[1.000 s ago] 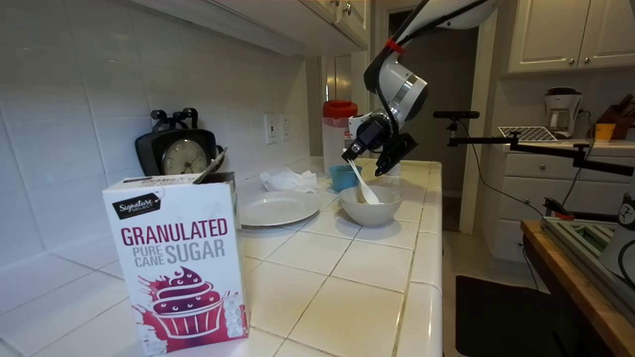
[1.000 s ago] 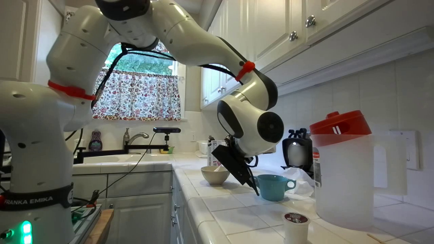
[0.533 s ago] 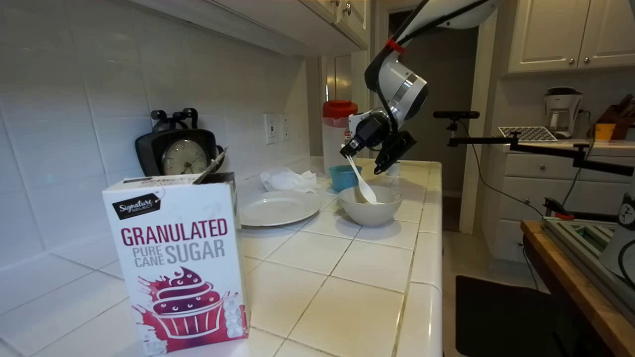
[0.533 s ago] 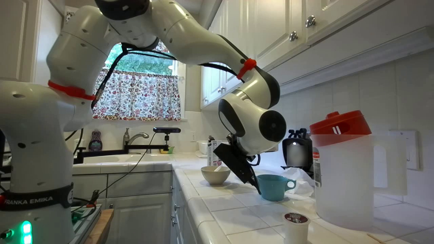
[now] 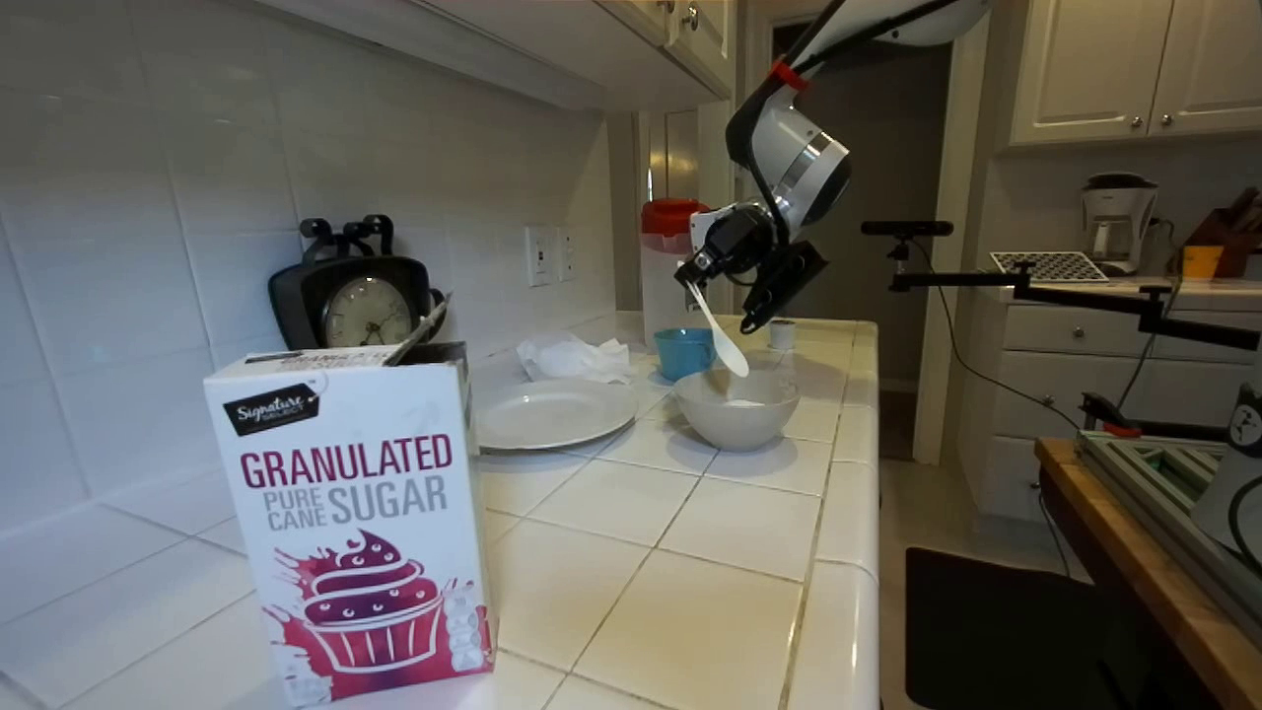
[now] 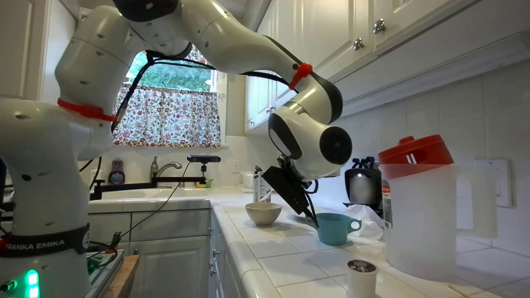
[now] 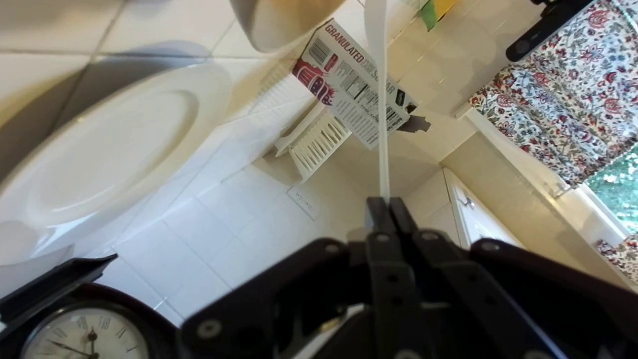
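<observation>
My gripper is shut on the thin handle of a white plastic spoon. The wrist view shows the two fingertips pinching the handle's end, with the spoon running up out of frame. The spoon slants down, its head at about the rim of a beige bowl. Something white shows inside the bowl. The bowl also shows in an exterior view, where the spoon is seen just over its rim. A blue cup stands just behind the bowl, below the gripper.
A white plate and crumpled white paper lie by the wall. A sugar box stands in front. A black clock leans at the wall. A red-lidded pitcher and small pod cup stand on the counter. Cabinets hang above.
The gripper has risen a little, lifting the spoon. The spoon's head, inside the bowl before, is now up at about rim height. The bowl and other things have not moved.
</observation>
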Tool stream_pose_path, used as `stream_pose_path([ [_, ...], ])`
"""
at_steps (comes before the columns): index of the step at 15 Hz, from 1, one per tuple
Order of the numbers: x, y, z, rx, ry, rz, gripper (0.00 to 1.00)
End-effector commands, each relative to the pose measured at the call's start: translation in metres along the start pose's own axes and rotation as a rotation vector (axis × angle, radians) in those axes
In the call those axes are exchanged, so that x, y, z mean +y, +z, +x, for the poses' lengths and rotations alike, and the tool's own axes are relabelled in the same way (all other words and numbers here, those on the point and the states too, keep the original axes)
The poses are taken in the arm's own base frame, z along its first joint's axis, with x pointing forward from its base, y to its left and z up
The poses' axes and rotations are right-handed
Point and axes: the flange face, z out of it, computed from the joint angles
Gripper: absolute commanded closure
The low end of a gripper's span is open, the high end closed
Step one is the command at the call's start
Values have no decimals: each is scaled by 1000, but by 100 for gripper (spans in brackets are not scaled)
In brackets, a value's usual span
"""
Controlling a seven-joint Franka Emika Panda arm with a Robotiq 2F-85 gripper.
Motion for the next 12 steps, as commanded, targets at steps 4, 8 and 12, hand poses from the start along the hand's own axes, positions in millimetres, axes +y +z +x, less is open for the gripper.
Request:
stream_pose_path([
  [4,-6,-15,3,56,53,56,99],
  [8,-7,-20,4,78,72,64,99],
  [12,-7,-19,5,101,92,74,99],
])
